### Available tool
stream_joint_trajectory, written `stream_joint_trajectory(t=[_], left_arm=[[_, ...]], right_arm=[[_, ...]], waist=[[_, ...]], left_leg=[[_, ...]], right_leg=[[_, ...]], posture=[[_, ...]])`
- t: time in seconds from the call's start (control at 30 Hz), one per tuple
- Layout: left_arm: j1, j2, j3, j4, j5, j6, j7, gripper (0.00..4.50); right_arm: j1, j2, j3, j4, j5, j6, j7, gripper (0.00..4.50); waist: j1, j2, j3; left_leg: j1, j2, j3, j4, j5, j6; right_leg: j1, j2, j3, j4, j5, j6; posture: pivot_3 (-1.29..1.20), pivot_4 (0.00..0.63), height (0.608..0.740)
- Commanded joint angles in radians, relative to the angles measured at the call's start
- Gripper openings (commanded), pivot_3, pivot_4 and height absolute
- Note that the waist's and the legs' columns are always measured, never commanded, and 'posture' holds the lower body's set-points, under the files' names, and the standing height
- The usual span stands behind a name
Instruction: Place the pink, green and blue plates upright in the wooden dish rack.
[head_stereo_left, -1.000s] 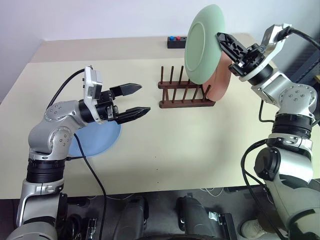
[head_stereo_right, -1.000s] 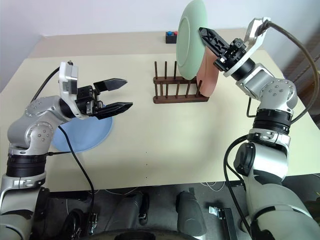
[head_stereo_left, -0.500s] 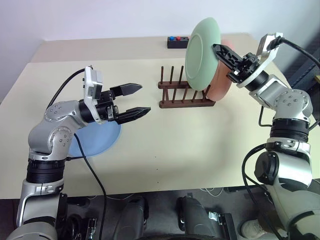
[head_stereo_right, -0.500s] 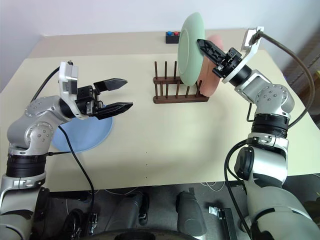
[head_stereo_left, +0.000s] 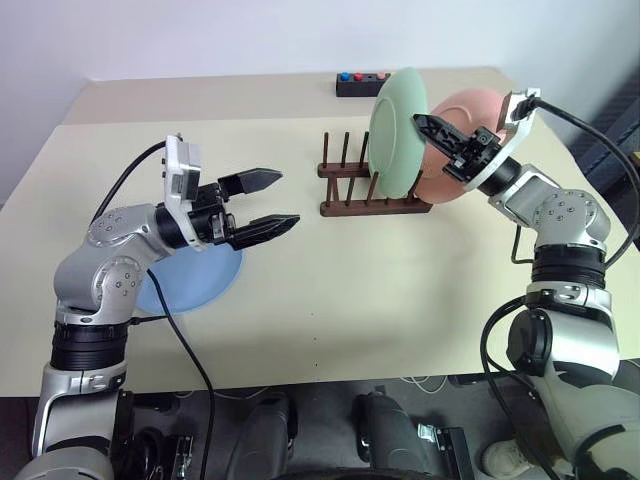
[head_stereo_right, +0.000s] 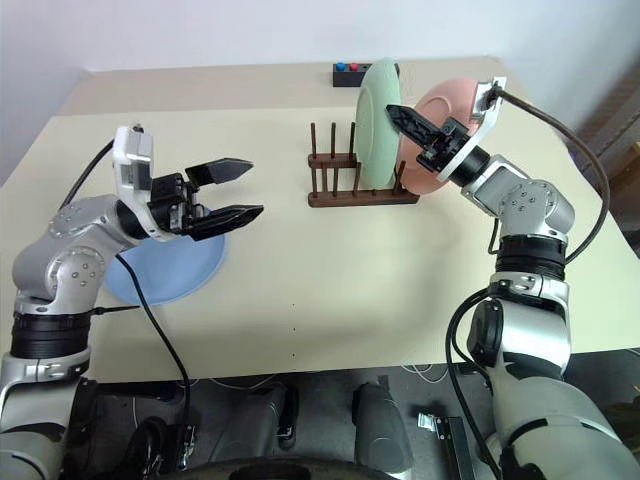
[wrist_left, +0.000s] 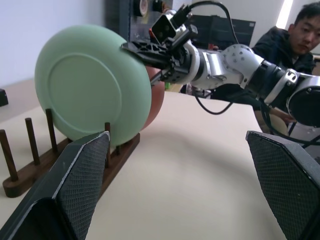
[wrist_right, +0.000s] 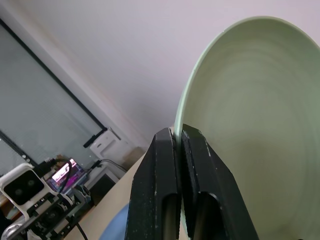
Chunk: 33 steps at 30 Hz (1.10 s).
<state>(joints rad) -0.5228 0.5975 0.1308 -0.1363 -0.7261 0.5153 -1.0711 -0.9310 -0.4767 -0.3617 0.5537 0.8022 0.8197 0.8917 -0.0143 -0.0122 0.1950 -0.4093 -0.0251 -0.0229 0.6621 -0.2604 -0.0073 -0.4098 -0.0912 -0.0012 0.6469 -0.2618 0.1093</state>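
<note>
Plates: you have three, one green plate (head_stereo_left: 393, 134), one pink plate (head_stereo_left: 465, 124), one blue plate (head_stereo_left: 195, 281)
Wooden dish rack (head_stereo_left: 370, 188): one
Grippers: two
Black button box (head_stereo_left: 362, 83): one

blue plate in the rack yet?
No, the blue plate lies flat on the table, apart from the wooden dish rack.

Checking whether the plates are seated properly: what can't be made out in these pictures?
- Pink plate: its lower edge in the wooden dish rack is hidden by the green plate and the right hand.
- Green plate: its foot is hidden behind a left-hand finger in the left wrist view.
- Blue plate: partly covered by the left arm.
</note>
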Motion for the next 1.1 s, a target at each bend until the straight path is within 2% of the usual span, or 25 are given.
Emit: stream_joint_trajectory(t=[0.03,0.2,0.23,0.3,0.53,0.67,0.93,1.0,1.1], left_arm=[[-0.002,0.015,0.020,-0.042,-0.015,-0.002,-0.001,4.50],[-0.001,0.017,0.020,-0.044,-0.017,0.000,-0.001,4.50],[-0.001,0.017,0.020,-0.043,-0.017,0.000,-0.002,4.50],[-0.001,0.017,0.020,-0.043,-0.017,0.001,-0.002,4.50],[-0.001,0.017,0.020,-0.043,-0.020,0.004,-0.001,4.50],[-0.001,0.018,0.021,-0.041,-0.020,0.004,-0.003,4.50],[-0.007,0.015,0.019,-0.031,-0.013,-0.005,-0.006,4.50],[-0.008,0.019,0.022,-0.026,0.003,-0.017,0.002,4.50],[-0.021,0.048,0.031,0.011,0.024,0.000,0.017,4.50]], right_arm=[[-0.006,0.002,-0.008,-0.006,-0.013,-0.041,0.007,0.03],[-0.001,0.011,0.004,0.001,-0.045,-0.089,0.019,0.03],[-0.001,0.011,0.004,0.002,-0.044,-0.087,0.023,0.31],[0.000,0.012,0.006,-0.001,-0.043,-0.089,0.033,0.94],[-0.013,0.008,0.002,-0.044,-0.038,-0.090,0.017,4.45],[-0.044,0.001,-0.015,-0.103,-0.023,-0.102,-0.010,4.45],[-0.051,-0.028,-0.032,-0.285,-0.070,-0.345,-0.002,4.45],[-0.027,-0.051,0.004,-0.344,-0.093,-0.380,0.036,4.45],[0.074,-0.124,0.128,-0.458,-0.177,-0.451,0.190,4.45]], waist=[[0.000,0.000,0.000],[0.000,0.000,0.000],[0.000,0.000,0.000],[0.000,0.000,0.000],[-0.001,0.000,0.000],[-0.002,0.000,0.000],[0.001,0.000,0.000],[0.000,0.000,0.000],[0.000,0.000,0.000]], left_leg=[[0.000,0.000,0.000,0.000,0.000,0.000],[0.000,0.000,0.000,0.000,0.000,0.000],[0.000,0.000,0.000,0.000,0.000,0.000],[0.000,0.000,0.000,0.000,0.000,0.000],[0.000,0.000,0.000,0.000,0.000,0.000],[0.000,0.000,0.000,0.000,0.000,0.000],[0.000,0.000,0.000,0.000,0.000,0.000],[0.000,0.000,0.000,0.000,0.000,0.000],[0.000,0.000,0.000,0.000,0.000,0.000]], right_leg=[[0.000,0.000,0.000,0.000,0.000,0.000],[0.000,0.000,0.000,0.000,0.000,0.000],[0.000,0.000,0.000,0.000,0.000,0.000],[0.000,0.000,0.000,0.000,0.000,0.000],[0.000,0.000,0.000,0.000,0.000,0.000],[0.000,0.000,0.000,0.000,0.000,0.000],[0.000,0.000,0.000,0.000,0.000,0.000],[0.000,0.000,0.000,0.000,0.000,0.000],[0.000,0.000,0.000,0.000,0.000,0.000]], posture=[[0.00,0.150,0.740],[0.00,0.150,0.740],[0.00,0.150,0.740],[0.00,0.150,0.740],[0.00,0.150,0.740],[0.00,0.150,0.740],[0.00,0.150,0.740],[0.00,0.150,0.740],[0.00,0.150,0.740]])
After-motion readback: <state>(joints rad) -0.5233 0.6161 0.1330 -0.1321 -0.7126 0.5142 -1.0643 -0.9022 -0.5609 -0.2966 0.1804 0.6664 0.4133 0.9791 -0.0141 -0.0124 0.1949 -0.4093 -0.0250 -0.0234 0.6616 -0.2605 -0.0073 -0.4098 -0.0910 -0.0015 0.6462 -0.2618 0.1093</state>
